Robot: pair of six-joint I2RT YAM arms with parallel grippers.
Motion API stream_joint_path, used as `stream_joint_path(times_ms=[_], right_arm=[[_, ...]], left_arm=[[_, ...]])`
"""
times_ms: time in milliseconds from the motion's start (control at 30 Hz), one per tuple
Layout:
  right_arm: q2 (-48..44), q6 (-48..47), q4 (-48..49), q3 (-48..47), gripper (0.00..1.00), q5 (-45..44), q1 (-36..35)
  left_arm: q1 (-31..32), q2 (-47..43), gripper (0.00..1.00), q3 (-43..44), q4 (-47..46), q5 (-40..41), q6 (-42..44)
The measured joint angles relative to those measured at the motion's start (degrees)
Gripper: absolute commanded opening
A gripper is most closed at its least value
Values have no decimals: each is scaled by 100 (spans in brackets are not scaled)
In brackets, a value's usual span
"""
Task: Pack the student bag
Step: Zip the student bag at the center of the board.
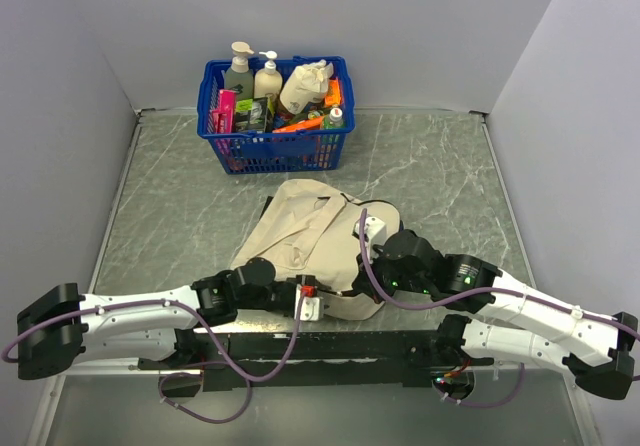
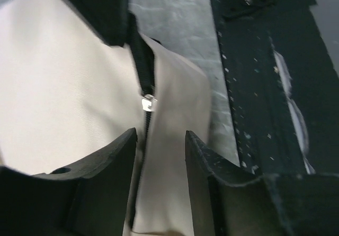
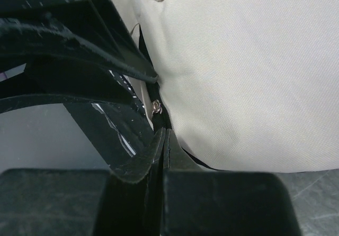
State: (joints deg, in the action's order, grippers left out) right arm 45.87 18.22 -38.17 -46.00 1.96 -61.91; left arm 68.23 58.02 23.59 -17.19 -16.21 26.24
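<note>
- Left gripper is released. Its fingers straddle the black zipper of the student bag, and the silver slider sits just past the tips, untouched.
- Right gripper is clenched. The zipper tape runs into its tips beside a small metal pull, so it seems to pinch the seam, but you cannot see how much cloth it holds.
- The bag lies flat mid-table, its near end under both wrists and close to the black mounting rail.
- If you close the left fingers where they stand, you will likely catch loose fabric instead of the slider. Soft cloth bunches, and that could jam the zipper.
- If you tug with the right on so thin a pinch, the tape may slip free. The light bag may also drag toward the rail rather than open.
- Both wrists crowd one corner of the bag, so a wide swing could knock arm against arm or snag a purple cable.
- The blue basket, holding bottles and packets, stands just behind the bag at the far side. The bag lies between, so every reach there crosses over it.
</note>
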Motion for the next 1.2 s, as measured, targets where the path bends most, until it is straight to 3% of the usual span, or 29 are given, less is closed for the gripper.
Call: stream_joint_path(times_ms=[167, 367, 467, 500, 567, 733, 1033, 1200], right_arm=[[-24, -2, -2, 0, 0, -7, 0], [-24, -2, -2, -20, 0, 11, 0], [-48, 20, -2, -20, 0, 26, -4], [-79, 39, 0, -17, 0, 37, -9], [-166, 68, 2, -7, 0, 61, -11], [-286, 155, -66, -4, 0, -15, -11], [-407, 391, -693, -20, 0, -1023, 17], [-446, 415, -1003, -201, 0, -1473, 553]], left_arm=[[-2, 70, 40, 0, 201, -216, 26], [-2, 267, 44, -37, -269, -7, 199], [11, 337, 28, -90, -614, 256, 299], [20, 356, 14, -90, -682, 302, 326], [28, 376, 1, -90, -741, 348, 345], [85, 372, 1, -85, -623, 212, 503], [83, 160, 1, 13, 74, 0, 883], [-7, -22, 1, 74, 494, -96, 1056]])
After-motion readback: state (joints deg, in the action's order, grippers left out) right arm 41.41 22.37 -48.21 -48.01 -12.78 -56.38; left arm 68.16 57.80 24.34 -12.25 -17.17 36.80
